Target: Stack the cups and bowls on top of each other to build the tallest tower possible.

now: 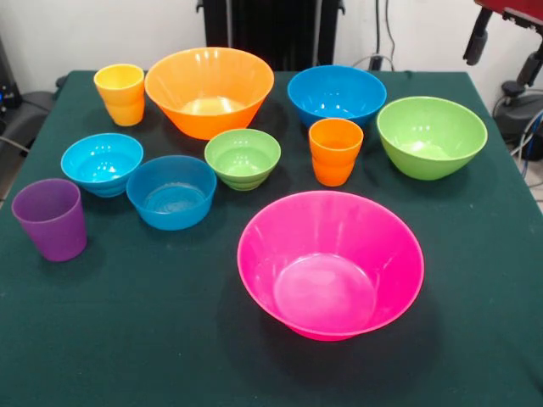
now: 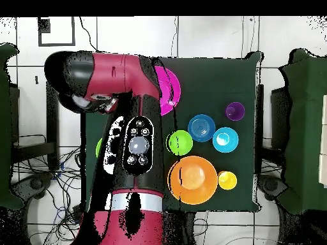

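Every cup and bowl stands alone and upright on the green cloth; no tower shows. Nearest is the large pink bowl [image 1: 329, 263] [image 2: 171, 89]. Across the middle are the purple cup [image 1: 51, 218] [image 2: 235, 111], small blue bowl [image 1: 171, 191] [image 2: 200, 127], cyan bowl [image 1: 102, 163] [image 2: 225, 139], small green bowl [image 1: 243, 158] [image 2: 179, 141] and orange cup [image 1: 335, 150]. Behind them stand the yellow cup [image 1: 119, 93] [image 2: 227, 180], large orange bowl [image 1: 209, 89] [image 2: 192, 179], medium blue bowl [image 1: 336, 93] and medium green bowl [image 1: 431, 136]. The gripper [image 1: 480, 36] hangs high at the top right, away from all of them.
In the overhead view the red and black arm [image 2: 131, 127] covers the table's left part, hiding the orange cup and the medium blue bowl. Cables and equipment [image 1: 517, 102] lie beyond the table's right edge in the front view. The table's [image 1: 127, 339] near left corner holds nothing.
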Available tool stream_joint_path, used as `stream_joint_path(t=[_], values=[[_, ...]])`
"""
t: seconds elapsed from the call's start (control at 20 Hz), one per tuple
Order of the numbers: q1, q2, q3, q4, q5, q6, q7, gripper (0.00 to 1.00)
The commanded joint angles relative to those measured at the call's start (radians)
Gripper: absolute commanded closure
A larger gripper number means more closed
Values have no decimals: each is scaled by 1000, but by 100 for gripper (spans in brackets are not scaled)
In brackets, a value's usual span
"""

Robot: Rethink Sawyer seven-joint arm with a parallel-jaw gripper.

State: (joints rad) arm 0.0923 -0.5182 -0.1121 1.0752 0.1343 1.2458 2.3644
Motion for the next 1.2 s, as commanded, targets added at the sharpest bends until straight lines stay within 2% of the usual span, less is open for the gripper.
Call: stream_joint_path(t=[0.05,0.3,0.95,1.2], values=[[-21,-94,80,117,-100,-217,-180,0],[-26,-102,87,128,-106,-221,-173,0],[-70,-182,80,261,-148,-258,-217,0],[-86,-202,86,331,-169,-327,-202,0]])
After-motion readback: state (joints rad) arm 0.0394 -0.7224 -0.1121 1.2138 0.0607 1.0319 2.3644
